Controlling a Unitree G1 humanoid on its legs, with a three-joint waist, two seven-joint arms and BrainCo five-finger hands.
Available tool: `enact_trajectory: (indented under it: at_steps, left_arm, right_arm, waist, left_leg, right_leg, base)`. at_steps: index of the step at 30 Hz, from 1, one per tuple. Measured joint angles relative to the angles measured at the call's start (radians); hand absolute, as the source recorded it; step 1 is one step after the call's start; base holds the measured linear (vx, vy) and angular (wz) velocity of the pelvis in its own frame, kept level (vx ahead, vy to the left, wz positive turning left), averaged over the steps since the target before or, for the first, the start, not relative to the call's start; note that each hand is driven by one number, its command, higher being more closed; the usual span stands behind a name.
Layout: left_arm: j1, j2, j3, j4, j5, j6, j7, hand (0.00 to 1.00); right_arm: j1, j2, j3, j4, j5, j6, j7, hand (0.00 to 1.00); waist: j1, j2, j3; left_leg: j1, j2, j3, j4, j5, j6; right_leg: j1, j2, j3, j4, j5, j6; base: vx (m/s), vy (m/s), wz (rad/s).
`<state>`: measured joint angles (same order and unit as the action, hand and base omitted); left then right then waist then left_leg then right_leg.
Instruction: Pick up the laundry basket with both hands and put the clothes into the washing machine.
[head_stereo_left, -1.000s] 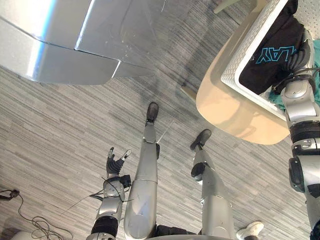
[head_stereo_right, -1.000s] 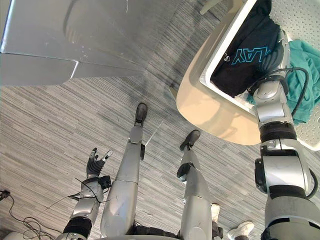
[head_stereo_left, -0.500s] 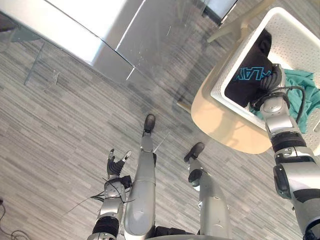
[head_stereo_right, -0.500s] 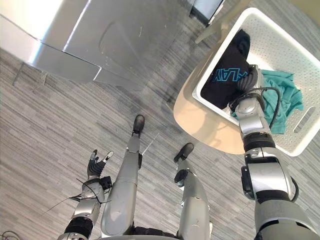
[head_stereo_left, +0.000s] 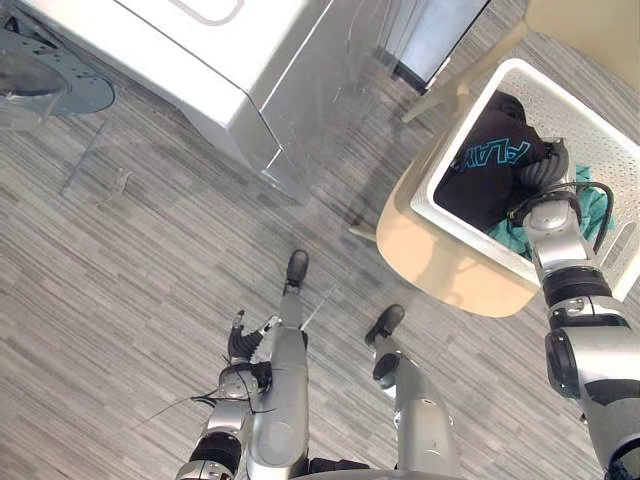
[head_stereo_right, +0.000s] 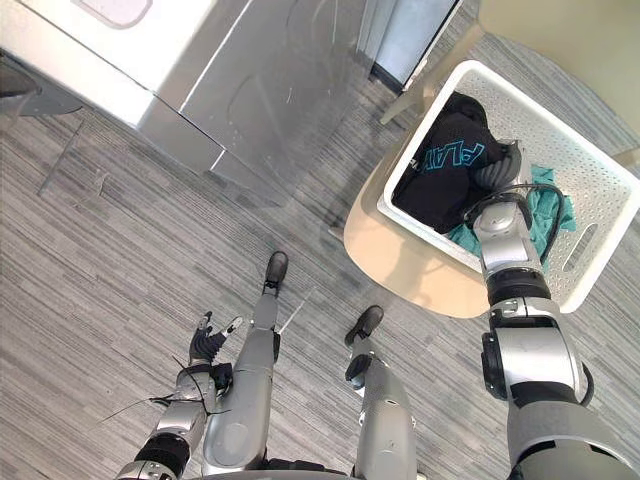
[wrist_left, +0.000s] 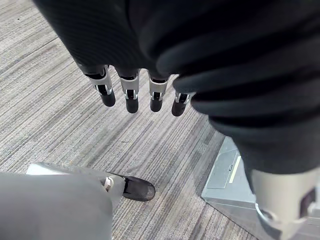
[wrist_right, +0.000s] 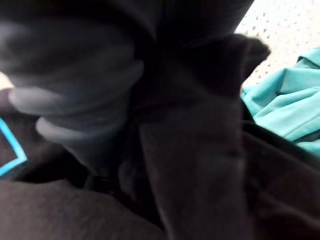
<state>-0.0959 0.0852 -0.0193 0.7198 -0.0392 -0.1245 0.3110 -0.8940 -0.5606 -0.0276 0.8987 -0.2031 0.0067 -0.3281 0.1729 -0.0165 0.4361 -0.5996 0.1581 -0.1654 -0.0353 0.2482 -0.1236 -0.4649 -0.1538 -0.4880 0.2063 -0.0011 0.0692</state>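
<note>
Laundry basket showing matt white perforated plastic; black garment, teal garment lying as soft cloth — washing machine gleaming, smooth metal.

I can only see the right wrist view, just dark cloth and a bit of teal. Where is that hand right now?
Observer: The right hand is down inside the white laundry basket, at a black garment.
Operator: Is the basket on the floor?
Observer: No, it sits on the seat of a beige chair.
Operator: And the other hand?
Observer: The left hand hangs low over the floor, far from the basket, fingers straight, holding nothing.
</note>
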Motion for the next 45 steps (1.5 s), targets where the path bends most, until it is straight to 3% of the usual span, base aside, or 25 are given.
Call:
enact_trajectory:
  at_steps: [4,12,13,17,22,27,28,32,36,39,42,45]
  left_arm:
    - [0.000,0.015,-0.019,0.015,-0.008,0.003,-0.001,0.00]
    - [0.020,0.048,-0.005,0.037,-0.010,0.012,-0.024,0.00]
    - [0.040,0.050,0.010,0.043,-0.009,0.012,-0.031,0.00]
    - [0.089,0.050,0.087,0.077,-0.008,0.035,-0.055,0.00]
    - [0.169,0.059,0.302,0.090,-0.007,0.054,-0.072,0.00]
    - [0.209,0.112,0.550,-0.104,-0.012,0.065,-0.060,0.00]
    - [0.203,0.129,0.625,-0.204,-0.024,0.067,-0.041,0.00]
    - [0.150,0.174,0.679,-0.567,-0.024,0.067,0.043,0.00]
    - [0.050,0.189,0.599,-0.795,0.039,0.044,0.113,0.00]
    - [0.026,0.185,0.426,-0.927,0.114,0.021,0.125,0.00]
    - [-0.043,0.148,0.222,-0.977,0.121,-0.006,0.080,0.00]
    - [-0.117,0.121,0.030,-0.987,0.066,-0.033,0.004,0.00]
  right_arm:
    - [0.012,0.006,-0.014,-0.050,0.006,0.002,-0.004,1.00]
    - [0.206,0.026,-0.140,-0.512,0.001,0.001,-0.058,1.00]
    - [0.244,0.040,-0.160,-0.577,-0.006,0.000,-0.064,1.00]
    - [0.384,0.082,-0.230,-0.741,-0.028,-0.005,-0.068,1.00]
    - [0.579,0.150,-0.288,-0.925,-0.056,-0.041,-0.051,1.00]
    - [0.618,0.147,-0.328,-1.042,-0.093,-0.090,-0.012,1.00]
    - [0.618,0.134,-0.330,-1.055,-0.102,-0.101,0.004,1.00]
    - [0.612,0.096,-0.353,-1.100,-0.114,-0.111,0.010,1.00]
    - [0.561,0.077,-0.350,-1.110,-0.122,-0.111,0.030,1.00]
    - [0.502,0.076,-0.327,-1.110,-0.121,-0.111,0.029,1.00]
    - [0.473,0.077,-0.298,-1.110,-0.119,-0.110,0.029,1.00]
    - [0.431,0.085,-0.253,-1.109,-0.091,-0.110,0.030,1.00]
  waist:
    - [-0.007,0.000,0.000]
    - [-0.032,0.000,0.000]
    - [-0.046,-0.004,-0.004]
    - [-0.063,-0.028,-0.068]
    - [-0.078,-0.058,-0.198]
    - [-0.078,-0.063,-0.317]
    - [-0.079,-0.062,-0.347]
    - [-0.079,-0.053,-0.406]
    - [-0.083,-0.038,-0.419]
    - [-0.105,-0.015,-0.441]
    - [-0.109,0.002,-0.452]
    - [-0.140,0.016,-0.461]
  left_leg:
    - [0.027,-0.002,0.002,0.000,0.000,0.000]
    - [0.129,-0.004,0.030,0.000,-0.009,0.006]
    - [0.152,-0.007,0.033,0.000,-0.016,0.010]
    - [0.196,-0.021,0.041,-0.008,-0.035,0.022]
    - [0.311,-0.036,0.051,-0.057,-0.039,0.026]
    - [0.385,-0.049,0.073,-0.057,-0.073,0.025]
    - [0.412,-0.052,0.084,-0.057,-0.085,0.025]
    - [0.452,-0.058,0.093,-0.058,-0.095,0.025]
    - [0.505,-0.058,0.124,-0.061,-0.096,0.025]
    - [0.524,-0.055,0.146,-0.066,-0.097,0.026]
    - [0.550,-0.053,0.176,-0.068,-0.097,0.026]
    - [0.567,-0.051,0.195,-0.068,-0.097,0.026]
  right_leg:
    - [0.028,0.000,0.002,-0.008,0.000,0.000]
    - [0.116,-0.004,0.029,-0.011,-0.004,0.007]
    - [0.136,-0.008,0.031,-0.008,-0.010,0.014]
    - [0.171,-0.022,0.036,0.001,-0.029,0.029]
    - [0.284,-0.023,0.034,-0.054,-0.032,0.044]
    - [0.379,-0.019,0.035,-0.123,-0.023,0.055]
    - [0.408,-0.020,0.039,-0.141,-0.021,0.058]
    - [0.453,-0.021,0.052,-0.162,-0.016,0.063]
    - [0.493,-0.022,0.078,-0.172,-0.012,0.063]
    - [0.498,-0.021,0.101,-0.174,-0.003,0.061]
    - [0.504,-0.021,0.133,-0.176,0.005,0.060]
    - [0.509,-0.021,0.146,-0.178,0.015,0.059]
  base:
    - [0.02,-0.047,0.01]
    - [-0.01,-0.039,-0.03]
    - [0.00,0.000,0.00]
    - [0.02,-0.018,0.03]
    - [0.11,-0.039,0.06]
    - [0.10,-0.017,-0.05]
    - [0.11,-0.011,-0.12]
    - [0.07,-0.009,-0.04]
    - [0.01,-0.001,-0.18]
    - [-0.05,0.008,-0.22]
    - [-0.06,0.014,-0.29]
    - [-0.06,0.020,-0.19]
